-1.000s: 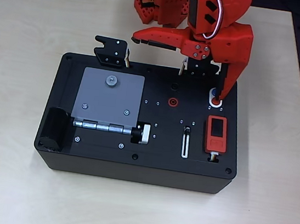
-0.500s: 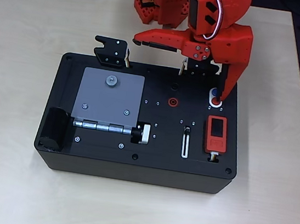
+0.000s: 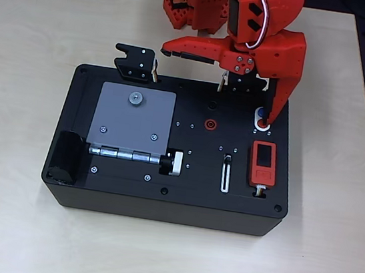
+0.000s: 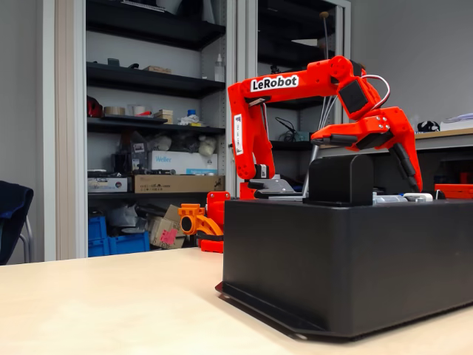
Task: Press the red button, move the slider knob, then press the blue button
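The red button (image 3: 263, 125) sits near the back right of the black box (image 3: 127, 196) in the overhead view, sharing its white oval surround with the blue button (image 3: 260, 112) just behind it. One orange finger (image 3: 278, 99) of your gripper (image 3: 217, 80) points down with its tip touching the red button; part of the button is hidden under that tip. The other finger juts out to the left over the box's back edge, so the pincer stands spread wide, grasping nothing.

The slider knob (image 3: 228, 159) is at the far end of its white-rimmed slot, toward the back of the box and left of the red rectangular module (image 3: 263, 164). Further left you have the red ring socket (image 3: 210, 123), then the grey plate (image 3: 133, 120) with its hinge bar and silver-and-black cylindrical knob (image 3: 173, 163).

In the fixed view the arm (image 4: 295, 89) reaches over the box from behind, the lower finger (image 4: 408, 166) angled down behind the top edge.
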You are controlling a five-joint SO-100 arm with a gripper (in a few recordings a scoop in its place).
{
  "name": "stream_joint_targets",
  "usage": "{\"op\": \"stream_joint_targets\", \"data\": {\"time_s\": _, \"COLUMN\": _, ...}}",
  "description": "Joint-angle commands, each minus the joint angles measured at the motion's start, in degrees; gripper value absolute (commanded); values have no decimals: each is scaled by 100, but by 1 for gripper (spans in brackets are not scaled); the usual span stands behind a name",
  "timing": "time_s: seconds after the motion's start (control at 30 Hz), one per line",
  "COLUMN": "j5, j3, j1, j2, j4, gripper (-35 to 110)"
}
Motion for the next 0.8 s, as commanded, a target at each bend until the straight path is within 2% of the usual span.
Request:
{"op": "stream_joint_targets", "data": {"time_s": 0.0, "j5": 105, "j3": 132, "j1": -35, "j2": 299, "j4": -9, "gripper": 104}}
{"op": "stream_joint_targets", "data": {"time_s": 0.77, "j5": 272, "j3": 387, "j1": -141, "j2": 290, "j4": -299, "gripper": 104}}
